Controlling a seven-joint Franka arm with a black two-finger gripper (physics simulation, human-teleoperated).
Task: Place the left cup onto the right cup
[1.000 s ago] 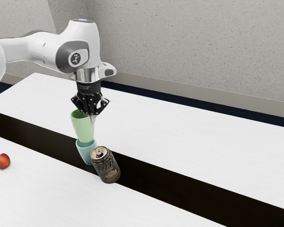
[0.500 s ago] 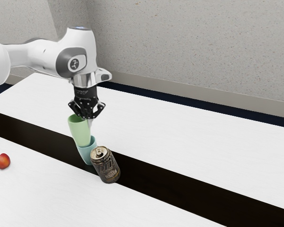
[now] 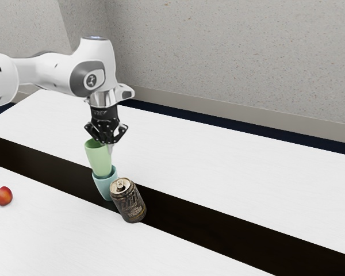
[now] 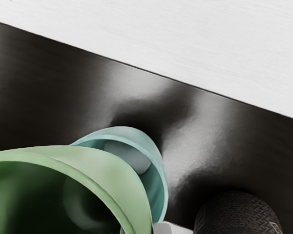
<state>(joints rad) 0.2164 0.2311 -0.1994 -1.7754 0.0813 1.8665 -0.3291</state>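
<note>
**State at this moment**

The end effector (image 3: 106,140) hung directly above the two cups, fingers pointing down and drawn close together. They pinched the wall of the green cup (image 3: 99,158) at the part of its rim nearest the exterior view's right.

The green cup was held with its base at the teal cup's mouth. The teal cup stood on the dark band (image 3: 218,224) that crosses the worktop (image 3: 247,167), toward the worktop's end at the exterior view's left. In the wrist view the green cup (image 4: 63,185) lay just under the hand, and the teal cup (image 4: 146,151) showed behind its rim.

**Governing relation**

The green cup lay straight below the end effector. Its long axis was not vertical: the rim leaned toward the exterior view's left while the base was held at the teal cup's mouth.

**Assessment**

- Nesting appeared not yet complete. The step in hand was judged to be lowering the green cup into the teal cup.
- The lean suggested the cup should be righted before the fingers open, and the hand then withdrawn straight up.
- A can (image 3: 128,200) stood just beside the teal cup on the side toward the worktop's near edge. Contact between them could not be determined.
- An apple (image 3: 2,195) lay well apart, closer to the worktop's near edge.
</note>
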